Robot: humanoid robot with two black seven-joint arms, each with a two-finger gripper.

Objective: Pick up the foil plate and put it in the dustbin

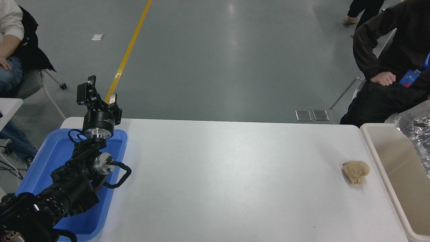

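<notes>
The foil plate [418, 134] shows only partly at the right picture edge, above the open dustbin [379, 158], and I cannot tell if it touches the bin. The right gripper is not visible, so its fingers cannot be judged. Just left of the dustbin, a tan paper wad [356, 171] lies on the white table [218, 178]. Far left of the dustbin, the left gripper [97, 94] stands over the blue tray [50, 158], fingers apart and holding nothing.
</notes>
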